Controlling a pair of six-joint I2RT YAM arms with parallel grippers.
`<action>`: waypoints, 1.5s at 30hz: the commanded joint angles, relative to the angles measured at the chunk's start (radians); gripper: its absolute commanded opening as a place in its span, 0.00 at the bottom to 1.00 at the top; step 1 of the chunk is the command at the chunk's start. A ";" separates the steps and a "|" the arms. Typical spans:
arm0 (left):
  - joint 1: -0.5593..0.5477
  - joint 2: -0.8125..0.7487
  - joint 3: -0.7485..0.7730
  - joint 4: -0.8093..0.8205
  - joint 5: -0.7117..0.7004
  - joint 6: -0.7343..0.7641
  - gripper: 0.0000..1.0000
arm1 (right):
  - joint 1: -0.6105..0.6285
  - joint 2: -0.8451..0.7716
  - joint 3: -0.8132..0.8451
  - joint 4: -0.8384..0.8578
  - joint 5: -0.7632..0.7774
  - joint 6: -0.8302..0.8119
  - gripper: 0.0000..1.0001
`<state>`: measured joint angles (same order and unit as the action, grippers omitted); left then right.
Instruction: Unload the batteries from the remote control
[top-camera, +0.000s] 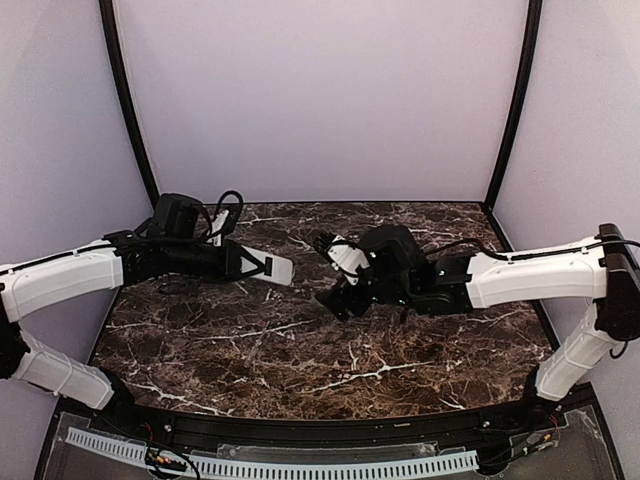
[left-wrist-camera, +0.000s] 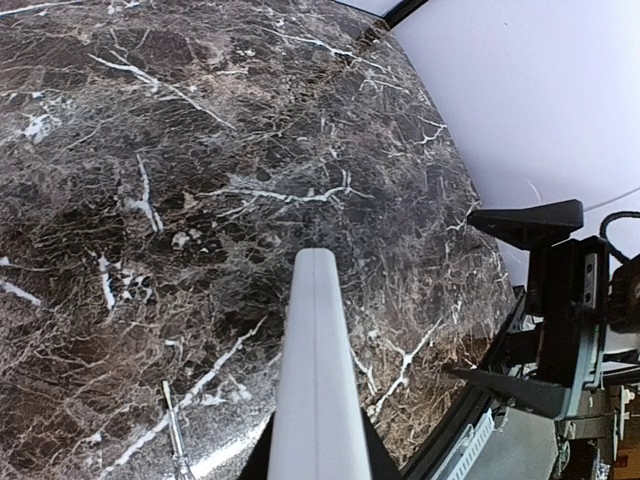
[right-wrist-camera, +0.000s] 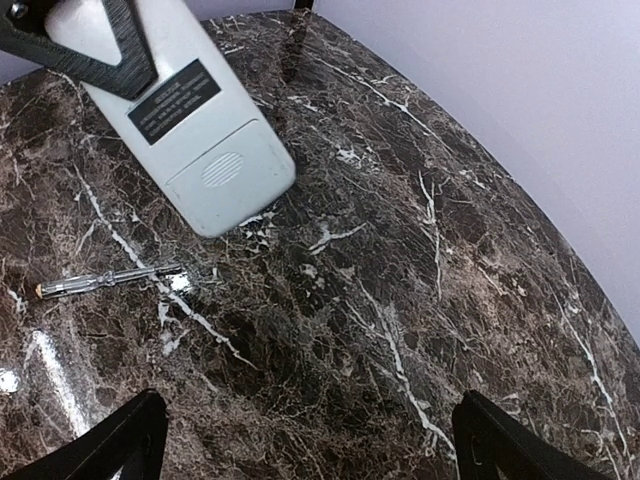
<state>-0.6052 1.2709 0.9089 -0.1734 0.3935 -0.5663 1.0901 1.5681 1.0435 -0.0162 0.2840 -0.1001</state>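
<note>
My left gripper (top-camera: 243, 262) is shut on the white remote control (top-camera: 272, 267) and holds it out over the table, pointing right. In the left wrist view the remote (left-wrist-camera: 316, 360) stands edge-on between the jaws. The right wrist view shows its back face (right-wrist-camera: 175, 110) with a dark label and a closed ribbed battery cover (right-wrist-camera: 228, 172), and a left finger (right-wrist-camera: 95, 55) across it. The batteries are hidden. My right gripper (top-camera: 340, 298) is open and empty, hovering right of the remote and apart from it; its fingertips (right-wrist-camera: 130, 440) show at the bottom corners of its view.
A thin small screwdriver (right-wrist-camera: 110, 280) lies on the dark marble table (top-camera: 300, 350) below the remote; it also shows in the left wrist view (left-wrist-camera: 176, 432). White walls with black posts (top-camera: 128, 110) enclose the back and sides.
</note>
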 joint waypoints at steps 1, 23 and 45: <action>0.001 -0.049 -0.044 -0.022 -0.075 0.001 0.00 | -0.058 -0.074 -0.044 0.037 -0.082 0.120 0.99; 0.017 -0.005 -0.134 0.408 0.126 -0.188 0.00 | -0.316 -0.173 -0.121 0.100 -0.707 0.635 0.99; 0.015 0.131 -0.148 0.826 0.290 -0.467 0.00 | -0.423 -0.182 -0.094 0.153 -0.922 0.869 0.98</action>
<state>-0.5930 1.3903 0.7761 0.5060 0.6403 -0.9489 0.6956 1.3479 0.9314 0.0803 -0.5571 0.7132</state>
